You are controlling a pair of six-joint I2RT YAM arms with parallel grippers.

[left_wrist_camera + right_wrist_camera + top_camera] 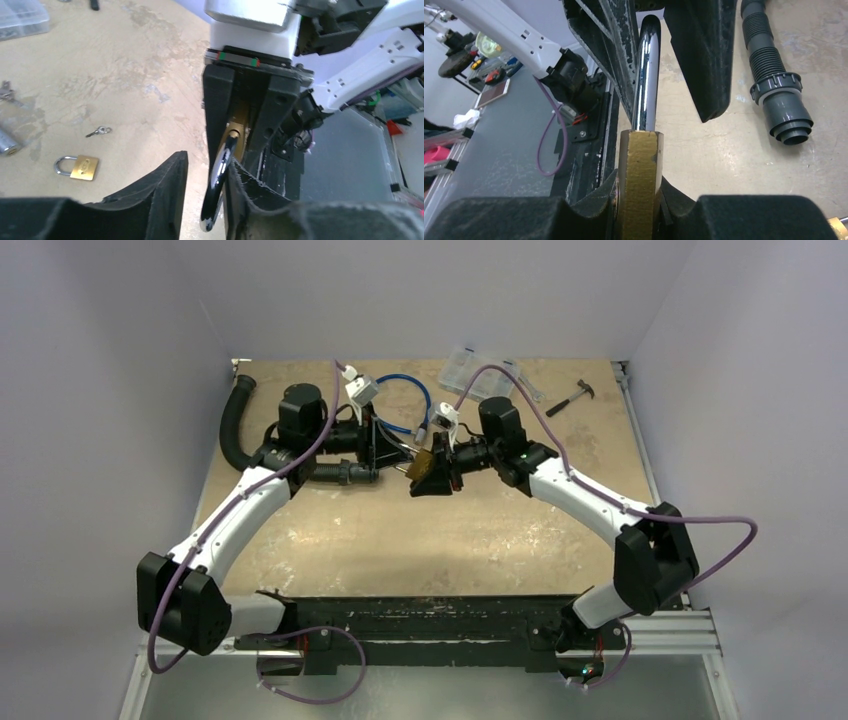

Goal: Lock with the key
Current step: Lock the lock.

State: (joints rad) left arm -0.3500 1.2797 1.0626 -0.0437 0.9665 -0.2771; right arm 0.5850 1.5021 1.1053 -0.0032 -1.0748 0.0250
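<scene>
A brass padlock [422, 462] with a chrome shackle hangs above the middle of the table between both grippers. My right gripper [640, 200] is shut on the padlock's brass body [640, 180], and the shackle [646, 75] points away from it. My left gripper [206, 172] is open around the shackle [220, 185]. The shackle lies against the right finger, and the left finger stands apart. A small key [98, 131] lies on the table, left of the grippers in the left wrist view. No key shows in the held padlock.
A second small brass padlock [77, 167] lies near the key. A black corrugated hose [238, 425] curves at the back left, with its grey end [784, 110] by the grippers. A blue cable [405, 390], a clear plastic box [478, 368] and a hammer [572, 397] lie at the back.
</scene>
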